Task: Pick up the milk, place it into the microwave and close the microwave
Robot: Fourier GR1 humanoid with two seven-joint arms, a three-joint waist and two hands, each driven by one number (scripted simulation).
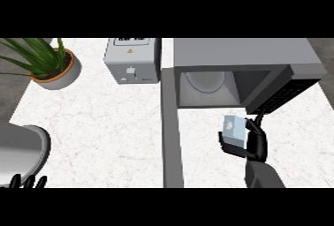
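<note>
Just below the open microwave (241, 50), right hand (253, 148) is holding the milk (233, 128) over the counter (98, 123), fingers (258, 137) curling round it, likely risking bumping the oven's right side since the carton is sitting off-centre; left hand (26, 181) resting spread, lower-left.

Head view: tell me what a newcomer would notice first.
The open microwave at the upper right draws the eye first, its door standing out toward the view's lower edge. Just in front of its cavity, the right hand is curled round the milk carton. A potted plant sits in the far left corner.
</note>
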